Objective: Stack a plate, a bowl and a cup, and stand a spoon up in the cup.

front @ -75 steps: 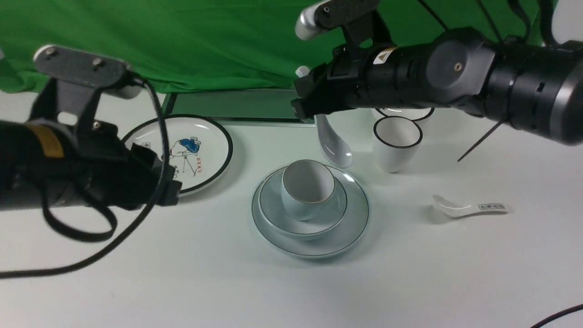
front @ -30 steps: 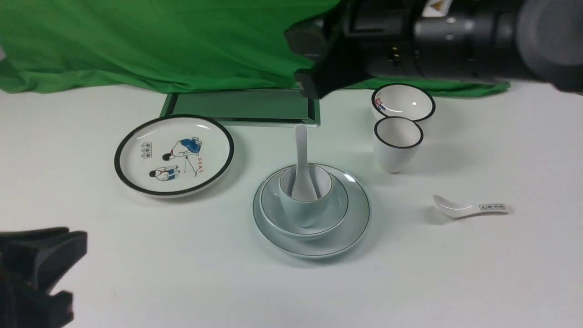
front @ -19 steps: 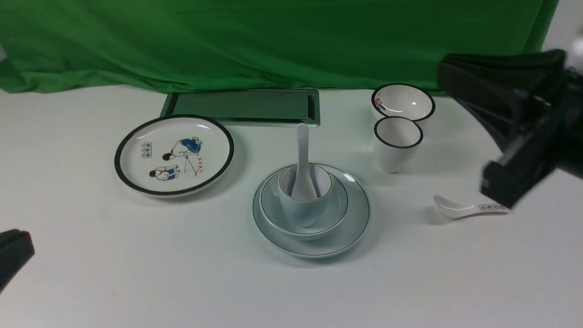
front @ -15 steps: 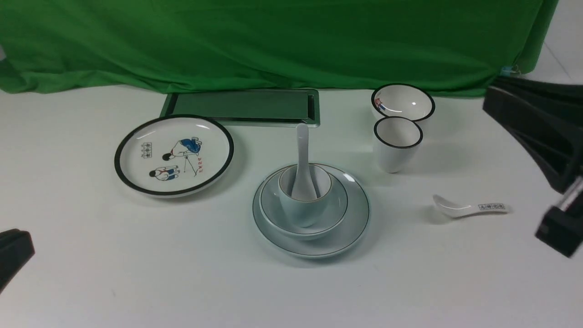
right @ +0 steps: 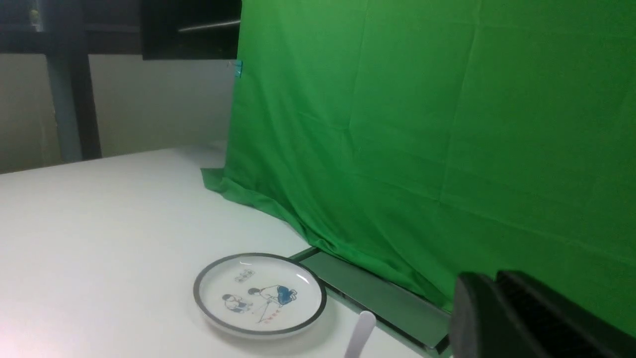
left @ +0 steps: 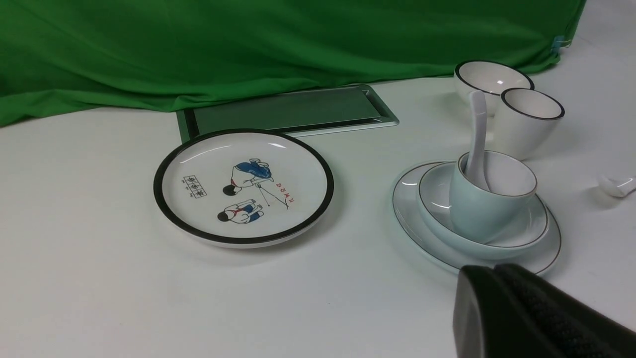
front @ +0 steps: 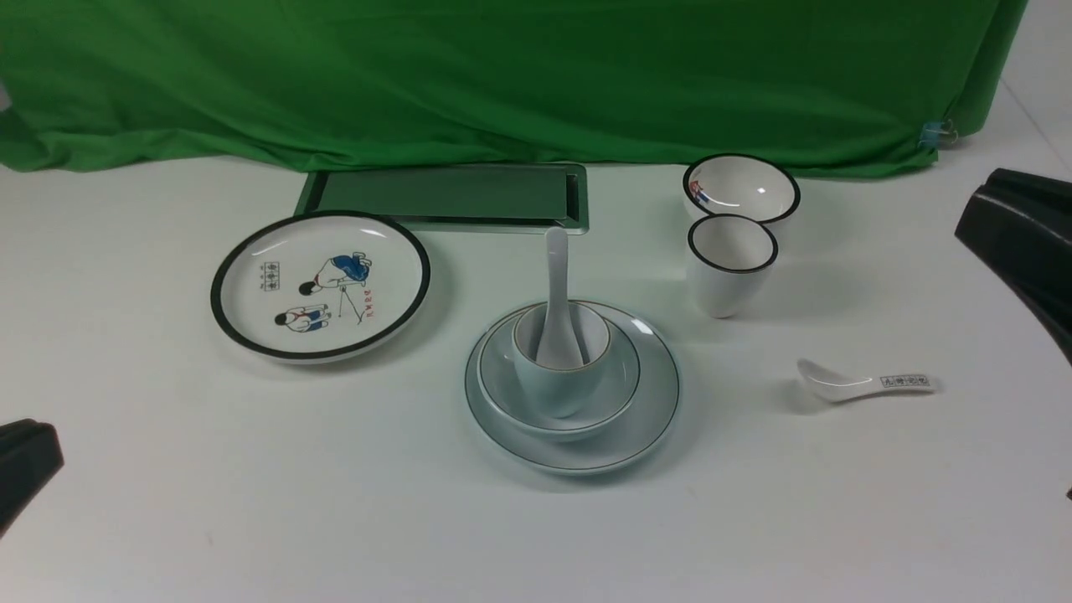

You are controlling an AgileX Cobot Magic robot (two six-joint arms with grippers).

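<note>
The plain plate point(front: 649, 419) lies in the middle of the table. The plain bowl point(front: 621, 368) sits on it, and the small cup point(front: 557, 392) stands in the bowl. The plain white spoon point(front: 555, 276) stands in the cup, handle leaning toward the back. The stack also shows in the left wrist view: plate point(left: 411, 219), bowl point(left: 532, 229), cup point(left: 476, 209), spoon point(left: 478, 127). My left gripper point(front: 25, 461) is shut and empty at the near left edge, its tips point(left: 494, 271) well away from the plate. My right gripper point(front: 1009, 222) is shut and empty at the far right, well away from the stack point(right: 497, 276).
A black-rimmed plate with cartoon figures point(front: 320, 285) lies at the left. A black-rimmed bowl point(front: 741, 188) and a taller black-rimmed cup point(front: 731, 264) stand at the back right. A spoon with a printed handle point(front: 863, 383) lies at the right. A metal-framed panel point(front: 444, 194) lies before the green cloth.
The right gripper let go of the spoon, which now stands in the cup. Both arms have drawn back, the left to the near left edge, the right to the far right.
</note>
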